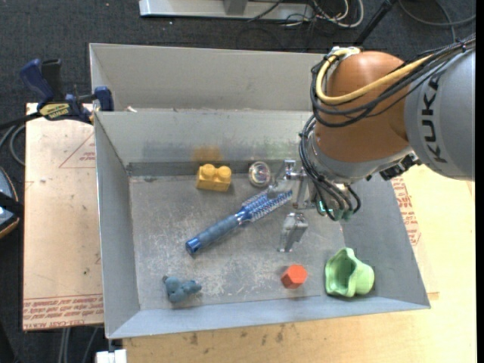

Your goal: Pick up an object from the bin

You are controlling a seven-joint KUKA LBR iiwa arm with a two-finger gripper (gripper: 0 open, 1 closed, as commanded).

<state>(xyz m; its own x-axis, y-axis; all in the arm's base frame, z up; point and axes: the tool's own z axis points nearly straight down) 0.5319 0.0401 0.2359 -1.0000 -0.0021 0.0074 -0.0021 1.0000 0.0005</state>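
In the camera view my pincer (293,231) hangs right of centre, just beside the bristle end of the blue brush (238,219), with the red block (294,276) lower in the frame. I cannot tell whether it is apart or together. Dropping here, it could glance off the bristles and come up empty.

- The arm (446,104) is cut off by the right edge.
- Its orange cover (359,104) hides the right rear corner of the bin (113,203).
- The bristled tip of the brush (234,221) is partly hidden where it meets the gripper (290,237).
- The round silvery thing (259,174) is too small to identify.
- So is the grey-blue lump (181,288).
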